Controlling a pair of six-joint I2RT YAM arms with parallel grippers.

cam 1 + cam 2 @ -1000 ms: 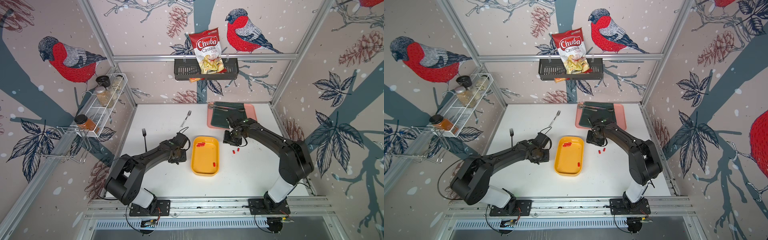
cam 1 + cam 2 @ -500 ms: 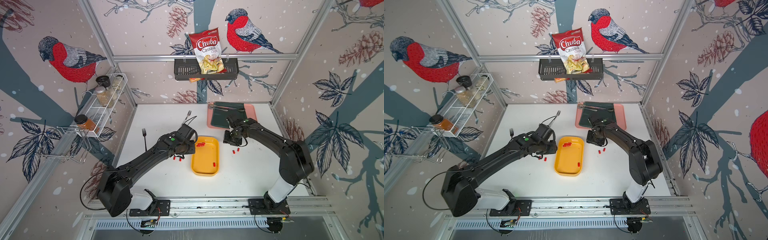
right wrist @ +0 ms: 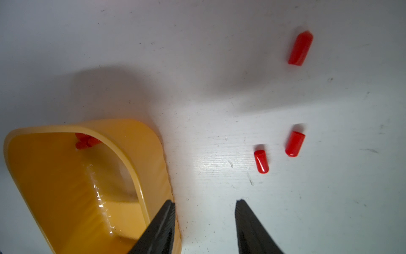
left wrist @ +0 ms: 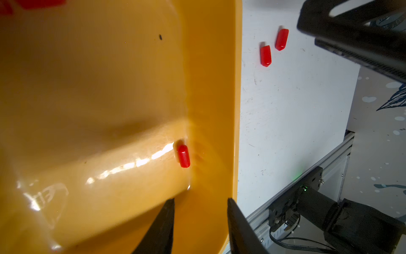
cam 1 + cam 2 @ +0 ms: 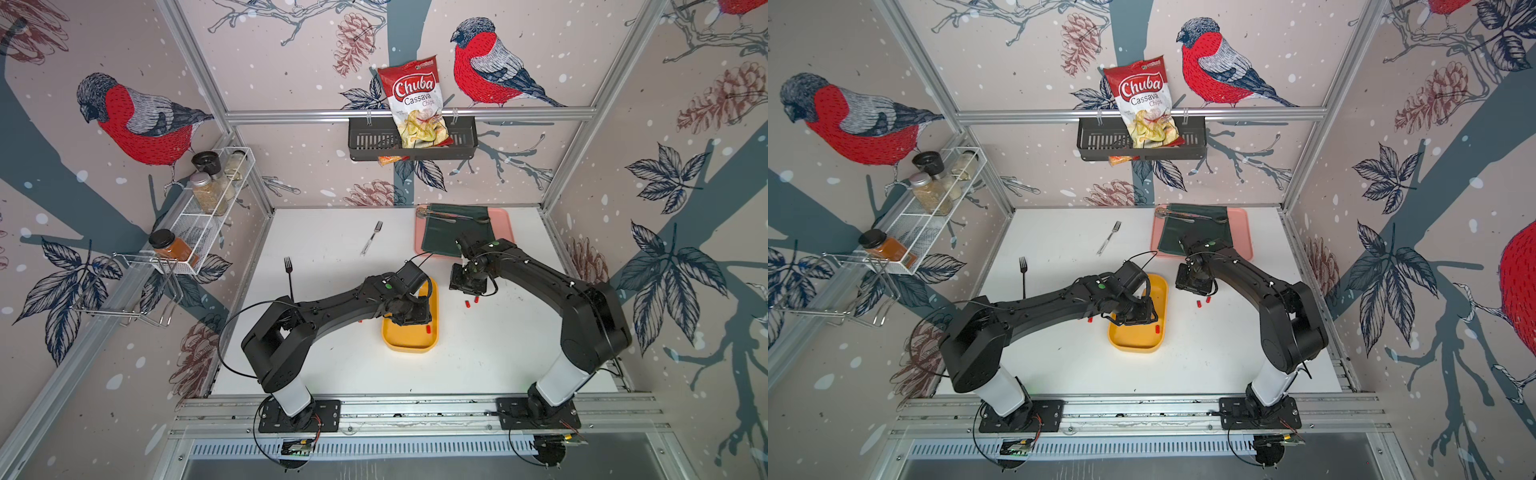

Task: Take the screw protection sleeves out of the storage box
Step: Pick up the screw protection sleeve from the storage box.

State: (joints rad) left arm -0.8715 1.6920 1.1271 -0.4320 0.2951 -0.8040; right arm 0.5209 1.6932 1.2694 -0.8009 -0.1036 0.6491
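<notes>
My left pincer (image 4: 200, 200) hangs part-open and empty over a long wall of the shallow yellow-orange plastic storage box (image 5: 407, 338), with one tiny red cylindrical screw protection sleeve (image 4: 183, 156) lying inside against that wall. My right pincer (image 3: 204, 201), jaws apart and empty, hovers over the white desk (image 5: 478, 353) just outside a box corner; three more sleeves (image 3: 261, 161) lie there beside the box.
</notes>
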